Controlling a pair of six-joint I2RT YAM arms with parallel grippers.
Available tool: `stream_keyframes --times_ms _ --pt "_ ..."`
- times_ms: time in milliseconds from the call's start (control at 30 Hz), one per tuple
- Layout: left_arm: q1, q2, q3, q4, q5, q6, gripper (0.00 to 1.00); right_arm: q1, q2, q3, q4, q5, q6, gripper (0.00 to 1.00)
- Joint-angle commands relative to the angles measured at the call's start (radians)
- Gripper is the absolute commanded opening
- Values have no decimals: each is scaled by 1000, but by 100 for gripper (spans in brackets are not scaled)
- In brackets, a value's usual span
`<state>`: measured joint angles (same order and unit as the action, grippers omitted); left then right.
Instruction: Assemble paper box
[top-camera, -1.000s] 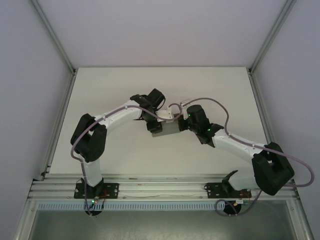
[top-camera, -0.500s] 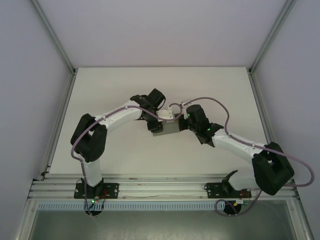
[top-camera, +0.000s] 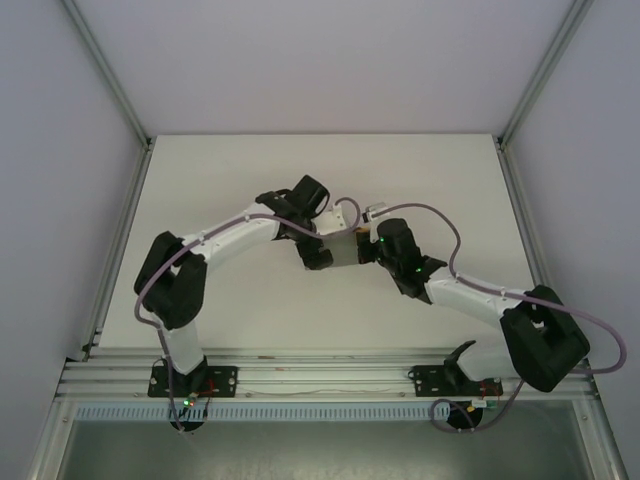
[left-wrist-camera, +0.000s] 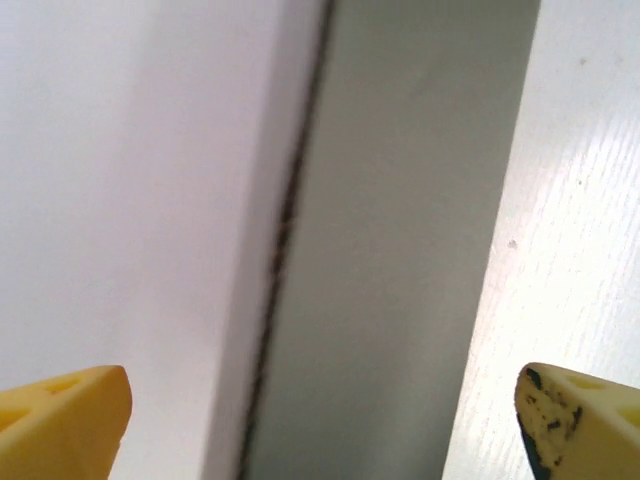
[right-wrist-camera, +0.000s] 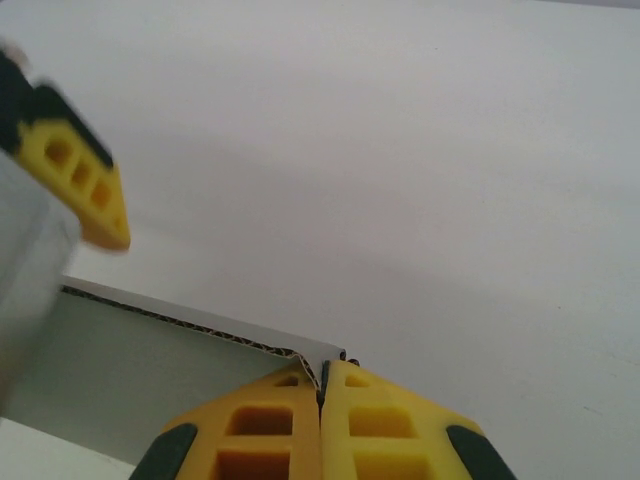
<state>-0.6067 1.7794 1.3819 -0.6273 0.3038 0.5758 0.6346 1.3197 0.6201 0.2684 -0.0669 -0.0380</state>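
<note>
The paper box (top-camera: 345, 251) is a small grey card box in the middle of the table, between my two grippers. My left gripper (top-camera: 320, 254) is at its left end, open wide; its yellow fingertips (left-wrist-camera: 70, 415) stand far apart on either side of a grey box panel (left-wrist-camera: 400, 250) without touching it. My right gripper (top-camera: 364, 249) is at the box's right end. Its fingers (right-wrist-camera: 270, 430) are shut on the corrugated edge of a grey wall (right-wrist-camera: 150, 370). One yellow finger of the left gripper (right-wrist-camera: 80, 180) shows at the upper left of the right wrist view.
The white table (top-camera: 250, 170) lies bare around the box. Metal frame posts (top-camera: 120, 240) run along the left and right sides, and a rail (top-camera: 320, 375) along the near edge carries both arm bases. The right arm's cable (top-camera: 440, 215) loops above its wrist.
My left gripper has opened wide and let go of the box. The right gripper stays shut on the box edge, and both wrists have shifted slightly.
</note>
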Motion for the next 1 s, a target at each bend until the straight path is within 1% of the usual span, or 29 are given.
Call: stream_keyframes --times_ms 0,67,133,167,233,267,400,500,533,600,633,667,700,800,867,967 --pt "2 -114 -50 118 -111 -159 100 19 4 -2 -114 24 6 0" --pt "2 -166 -96 161 -201 -277 100 28 12 7 -120 55 20 0" --pt "2 -206 -135 155 -275 -381 99 36 19 18 -131 76 33 0" --pt "4 -223 -153 137 -279 -432 93 40 24 27 -144 79 38 0" --pt "4 -255 -201 132 -260 -485 82 46 31 44 -169 84 41 0" --pt "4 -266 -224 136 -248 -501 73 51 32 49 -175 84 43 0" --pt "5 -276 -253 147 -241 -523 56 55 38 58 -182 79 46 0" --pt "4 -272 -242 144 -230 -529 37 55 40 63 -191 90 51 0" --pt "4 -272 -238 138 -225 -532 33 55 41 67 -196 96 55 0" --pt "4 -267 -230 122 -228 -534 32 57 39 70 -205 93 59 0" --pt "4 -265 -230 121 -240 -538 29 56 37 70 -205 93 61 0" --pt "4 -262 -231 124 -248 -544 22 57 34 68 -204 89 64 0" --pt "4 -256 -227 119 -245 -550 18 58 33 67 -205 90 63 0" --pt "4 -226 -190 77 -238 -581 17 57 24 69 -213 92 64 0" --pt "4 -213 -186 78 -245 -607 8 64 16 66 -215 91 64 0" --pt "4 -198 -174 81 -238 -648 0 72 8 66 -219 101 63 0"
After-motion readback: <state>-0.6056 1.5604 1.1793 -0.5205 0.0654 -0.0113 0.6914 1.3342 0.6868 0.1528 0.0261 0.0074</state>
